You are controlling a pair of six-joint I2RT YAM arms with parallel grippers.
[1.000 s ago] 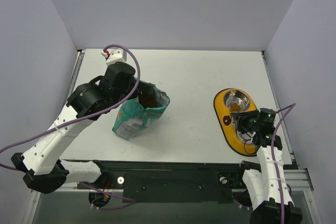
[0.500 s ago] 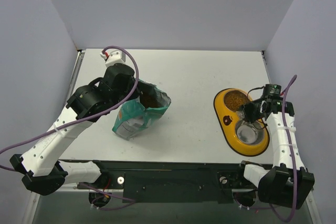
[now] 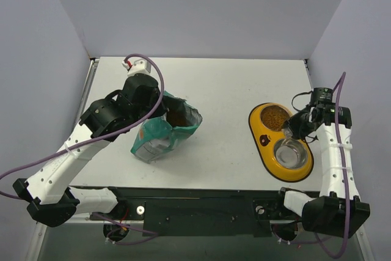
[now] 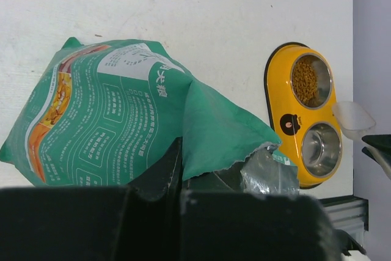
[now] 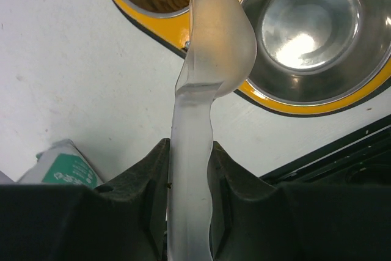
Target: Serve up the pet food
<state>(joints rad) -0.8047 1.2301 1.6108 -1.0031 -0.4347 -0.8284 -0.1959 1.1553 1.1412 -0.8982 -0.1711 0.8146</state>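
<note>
Right gripper (image 3: 303, 124) is clamped on the handle of a clear plastic scoop (image 3: 289, 128), both black fingers (image 5: 146, 175) pressed against the handle's sides. In the right wrist view the scoop's cup (image 5: 215, 35) hangs above a yellow double feeder (image 5: 293, 105), over the strip between its two bowls. The cup looks empty.

Pet food (image 3: 274, 116), small golden-brown pellets, lies in the far bowl (image 3: 263, 112) of the feeder and covers its bottom. The near bowl (image 3: 291, 153) is shiny steel with its polished bottom showing. The feeder sits on the right side of the white table (image 3: 226, 90), close to its right edge.

Left gripper (image 3: 160, 109) is closed on the torn top edge of a teal-green bag (image 3: 160, 137), which stands on the left side of the table, tilted, its mouth open toward the feeder. Brown contents show inside the mouth (image 3: 178, 117). In the left wrist view the bag's printed face (image 4: 122, 120) fills the frame's left, with the feeder well apart at the right.
</note>
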